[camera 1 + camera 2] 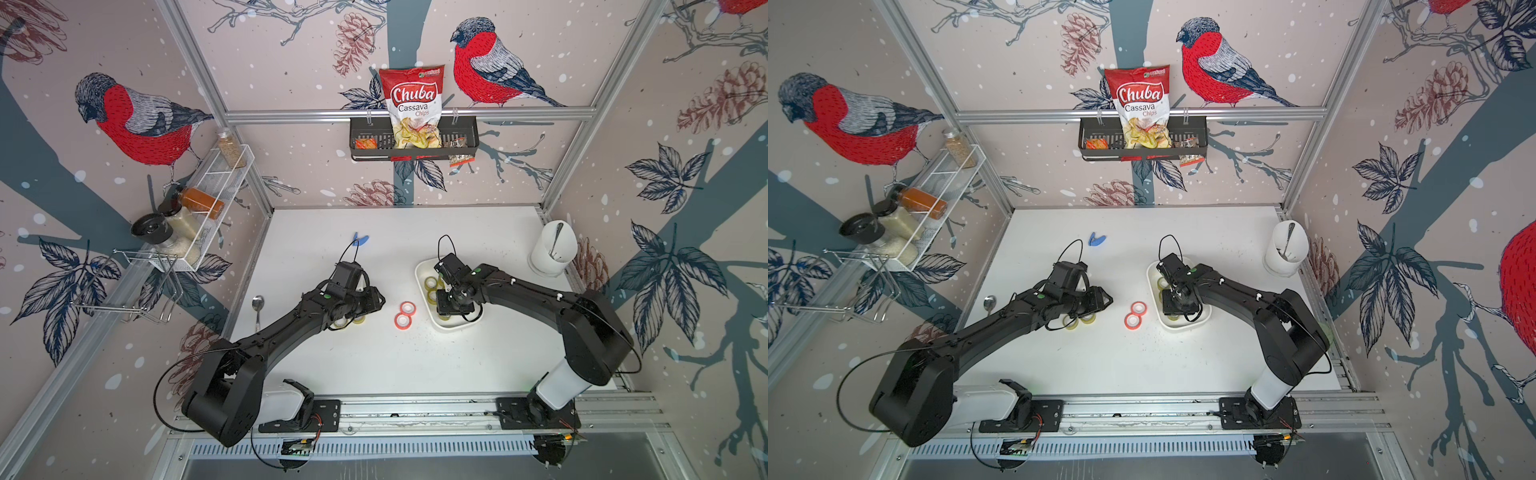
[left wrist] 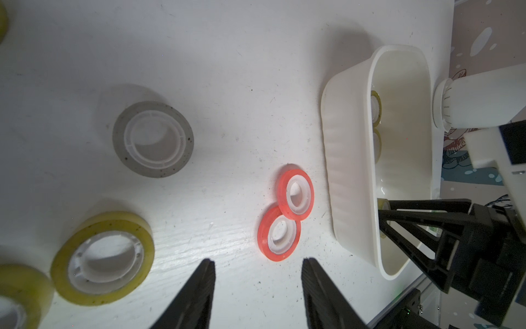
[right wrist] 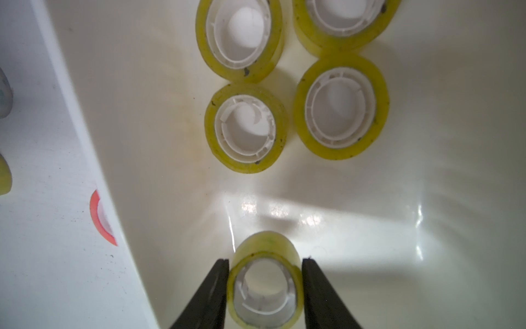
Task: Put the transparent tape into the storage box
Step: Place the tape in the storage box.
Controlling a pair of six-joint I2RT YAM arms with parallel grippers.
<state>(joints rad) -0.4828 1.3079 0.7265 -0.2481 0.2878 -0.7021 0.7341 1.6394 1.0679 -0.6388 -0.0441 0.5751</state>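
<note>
The storage box (image 1: 420, 291) (image 1: 1152, 291) (image 2: 347, 159) is a shallow white tub at the table's right middle. My right gripper (image 3: 265, 260) (image 1: 452, 309) hangs inside it, shut on a yellowish transparent tape roll (image 3: 264, 245) just above the box floor (image 3: 427, 199). Several more such rolls (image 3: 246, 128) lie flat in the box. My left gripper (image 2: 257, 260) (image 1: 376, 301) is open and empty, low over the table left of the box. Near it lie a greyish clear roll (image 2: 152, 139) and yellowish rolls (image 2: 102, 257) (image 1: 359, 319).
Two red tape rolls (image 1: 405, 314) (image 2: 297, 195) lie between the left gripper and the box. A tall white cup (image 1: 552, 249) stands at the back right, a spoon (image 1: 257, 305) at the left edge, a blue clip (image 1: 360, 240) further back. A black basket (image 1: 413, 143) hangs on the rear wall.
</note>
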